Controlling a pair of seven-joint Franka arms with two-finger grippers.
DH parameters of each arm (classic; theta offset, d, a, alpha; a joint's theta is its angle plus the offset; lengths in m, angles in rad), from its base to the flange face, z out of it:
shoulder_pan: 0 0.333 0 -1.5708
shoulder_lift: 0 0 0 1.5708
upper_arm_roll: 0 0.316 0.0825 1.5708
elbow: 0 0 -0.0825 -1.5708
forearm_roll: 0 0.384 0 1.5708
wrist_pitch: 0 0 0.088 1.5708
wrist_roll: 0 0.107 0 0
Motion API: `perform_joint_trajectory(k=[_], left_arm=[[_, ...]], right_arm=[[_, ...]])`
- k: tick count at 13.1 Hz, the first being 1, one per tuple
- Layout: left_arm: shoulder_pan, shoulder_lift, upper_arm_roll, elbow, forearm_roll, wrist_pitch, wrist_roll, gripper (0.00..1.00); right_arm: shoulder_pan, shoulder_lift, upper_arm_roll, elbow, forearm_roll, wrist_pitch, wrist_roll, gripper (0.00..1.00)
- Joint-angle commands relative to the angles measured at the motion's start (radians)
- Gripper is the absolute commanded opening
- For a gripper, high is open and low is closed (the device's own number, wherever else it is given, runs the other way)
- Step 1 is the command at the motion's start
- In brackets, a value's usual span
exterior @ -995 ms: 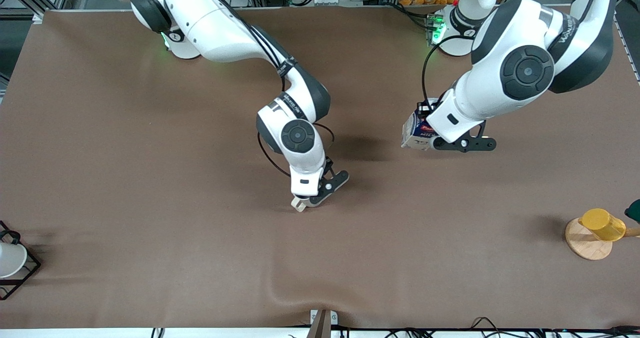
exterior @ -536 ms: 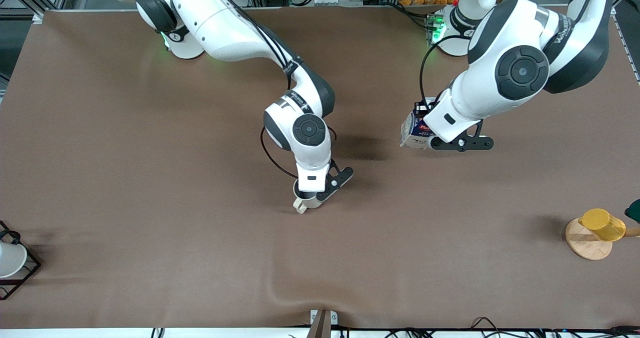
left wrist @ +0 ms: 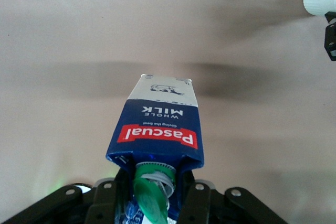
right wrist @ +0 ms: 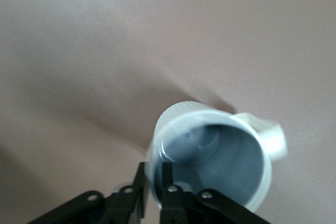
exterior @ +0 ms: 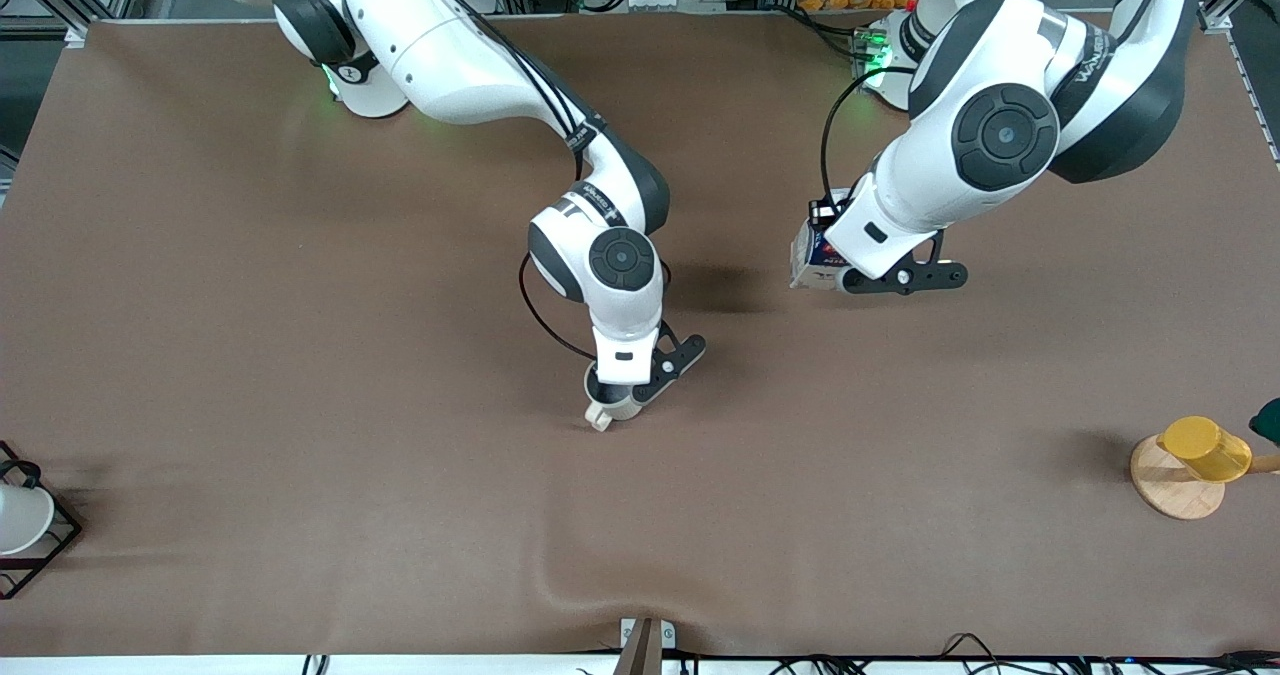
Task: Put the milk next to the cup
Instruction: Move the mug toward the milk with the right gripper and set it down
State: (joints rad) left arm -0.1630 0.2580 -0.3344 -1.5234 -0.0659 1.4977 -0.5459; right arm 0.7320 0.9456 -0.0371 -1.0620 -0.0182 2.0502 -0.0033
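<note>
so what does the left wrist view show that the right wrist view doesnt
Only the left wrist view shows the milk, its green cap end held in the left gripper, with its red band and printed wording. Only the right wrist view shows the cup up close, looking down into its grey inside, its handle to one side, and the right gripper with its fingers over the rim. Both show bare brown table underneath.

Left arm: bent at the elbow, reaching in over mid-desk.
Left tool [left wrist: 149,200]: clamped on a dark blue carton.
Right arm: stretched toward desk centre, wrist pointing down.
Right tool [right wrist: 152,190]: opening around a pale mug's rim.
</note>
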Motion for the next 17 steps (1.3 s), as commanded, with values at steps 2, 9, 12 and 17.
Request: perform_joint_trajectory(k=[2, 9, 12, 17], left_arm=[[-0.012, 0.013, 0.003, 0.019, -0.018, -0.017, -0.049, 0.36], [-0.128, 0.128, 0.014, 0.104, -0.055, 0.050, -0.081, 0.36], [-0.197, 0.216, 0.018, 0.163, -0.043, 0.163, -0.198, 0.36], [-0.314, 0.328, 0.070, 0.227, -0.043, 0.309, -0.264, 0.36]], right_arm=[[-0.003, -0.025, 0.005, 0.024, -0.011, -0.033, 0.100, 1.00], [-0.153, -0.195, 0.009, -0.011, -0.005, -0.159, 0.141, 1.00], [-0.244, -0.402, 0.011, -0.227, -0.005, -0.154, 0.124, 1.00], [-0.391, -0.634, 0.010, -0.484, -0.008, -0.139, 0.068, 1.00]])
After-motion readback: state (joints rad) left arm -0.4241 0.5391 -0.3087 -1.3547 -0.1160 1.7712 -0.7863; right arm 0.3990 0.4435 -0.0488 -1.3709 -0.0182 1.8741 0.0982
